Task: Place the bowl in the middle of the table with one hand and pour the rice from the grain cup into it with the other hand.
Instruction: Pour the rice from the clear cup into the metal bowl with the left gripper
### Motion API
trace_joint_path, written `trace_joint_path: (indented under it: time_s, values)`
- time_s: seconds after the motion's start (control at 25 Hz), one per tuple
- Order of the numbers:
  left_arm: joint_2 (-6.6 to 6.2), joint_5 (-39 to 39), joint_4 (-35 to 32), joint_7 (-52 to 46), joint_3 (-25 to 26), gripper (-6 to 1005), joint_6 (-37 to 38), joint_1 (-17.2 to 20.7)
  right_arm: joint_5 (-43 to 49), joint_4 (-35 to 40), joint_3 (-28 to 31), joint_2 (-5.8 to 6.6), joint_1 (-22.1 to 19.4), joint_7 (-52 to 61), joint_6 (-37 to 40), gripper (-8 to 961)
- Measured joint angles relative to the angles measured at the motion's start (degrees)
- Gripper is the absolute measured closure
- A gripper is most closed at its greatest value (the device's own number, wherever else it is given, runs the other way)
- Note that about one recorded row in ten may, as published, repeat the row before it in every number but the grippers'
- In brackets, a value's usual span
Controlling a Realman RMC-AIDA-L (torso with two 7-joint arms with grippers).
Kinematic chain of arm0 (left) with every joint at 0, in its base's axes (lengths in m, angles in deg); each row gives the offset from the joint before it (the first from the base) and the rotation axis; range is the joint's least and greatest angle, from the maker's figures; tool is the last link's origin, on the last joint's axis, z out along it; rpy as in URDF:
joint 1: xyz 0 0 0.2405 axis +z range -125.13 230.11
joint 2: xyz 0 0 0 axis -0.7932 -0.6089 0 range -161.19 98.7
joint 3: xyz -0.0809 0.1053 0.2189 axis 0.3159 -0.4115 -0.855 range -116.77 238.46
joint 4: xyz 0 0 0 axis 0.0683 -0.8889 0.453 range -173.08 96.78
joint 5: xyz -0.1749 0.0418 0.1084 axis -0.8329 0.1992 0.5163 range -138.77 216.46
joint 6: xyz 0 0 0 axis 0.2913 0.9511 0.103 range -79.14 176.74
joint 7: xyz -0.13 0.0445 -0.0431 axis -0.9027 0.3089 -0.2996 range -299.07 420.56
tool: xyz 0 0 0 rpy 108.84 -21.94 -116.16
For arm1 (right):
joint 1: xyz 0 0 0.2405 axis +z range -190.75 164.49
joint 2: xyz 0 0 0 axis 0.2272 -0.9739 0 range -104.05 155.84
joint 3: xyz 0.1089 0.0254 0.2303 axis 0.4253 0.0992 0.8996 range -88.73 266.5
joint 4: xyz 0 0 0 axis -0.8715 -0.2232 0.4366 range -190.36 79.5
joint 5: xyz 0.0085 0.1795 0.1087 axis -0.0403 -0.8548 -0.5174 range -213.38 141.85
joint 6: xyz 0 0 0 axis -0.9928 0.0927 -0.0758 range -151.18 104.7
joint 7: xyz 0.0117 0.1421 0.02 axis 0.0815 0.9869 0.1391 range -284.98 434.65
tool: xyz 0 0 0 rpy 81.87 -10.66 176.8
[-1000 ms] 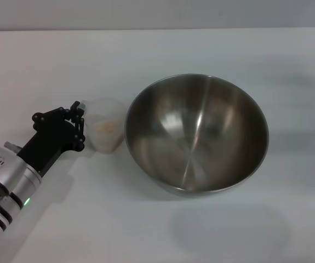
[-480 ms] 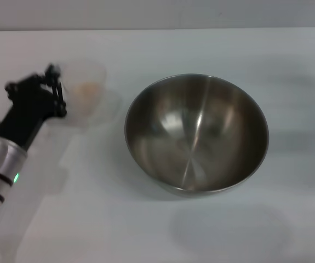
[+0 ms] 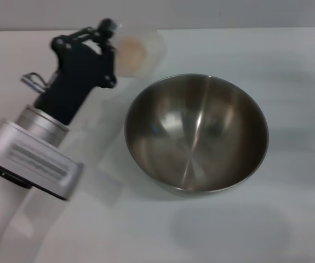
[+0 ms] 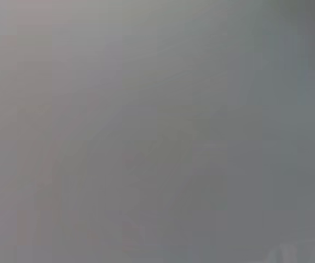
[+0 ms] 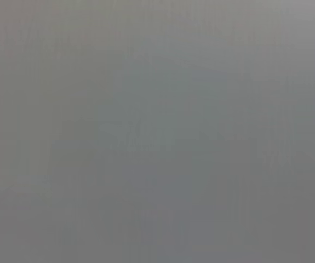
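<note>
- One bowl [image 3: 196, 133]: a large round stainless-steel basin with a brushed, shiny grey inside, sitting upright near the middle of the table [image 3: 288, 71]; nothing lies in it.
- One table: plain, white, matte and flat.
- One grain cup [image 3: 137, 53]: small, transparent plastic, blurred, held above the tabletop just beyond the bowl's far-left rim.
- One patch of rice [image 3: 131, 52]: pale tan grains visible through the cup's wall.
- One arm in view: the left gripper [image 3: 112, 50], black and two-fingered on a silver-white arm, is clenched on the grain cup's near side.
- Both wrist views show only featureless grey.
</note>
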Motion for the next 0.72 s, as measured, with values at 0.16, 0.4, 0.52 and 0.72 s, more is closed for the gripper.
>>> trace_joint_path:
  time_s: [0.16, 0.4, 0.52, 0.72]
  values:
    - [0.00, 0.08, -0.06, 11.75, -3.69, 971, -0.47, -1.11, 0.04, 0.06, 0.00, 0.00, 0.05, 0.00, 0.06, 593]
    - [0.00, 0.52, -0.12, 22.43, -5.48, 973, -0.70, -1.27, 0.09, 0.07, 0.00, 0.00, 0.20, -0.01, 0.08, 594]
    - [-0.01, 0.64, -0.10, 29.82, -6.97, 973, -1.46, -1.22, 0.09, 0.07, 0.00, 0.00, 0.33, -0.07, 0.08, 594]
    - [-0.01, 0.68, -0.05, 41.64, -10.27, 972, -2.33, -1.04, 0.16, 0.08, 0.00, 0.00, 0.45, -0.39, 0.02, 594]
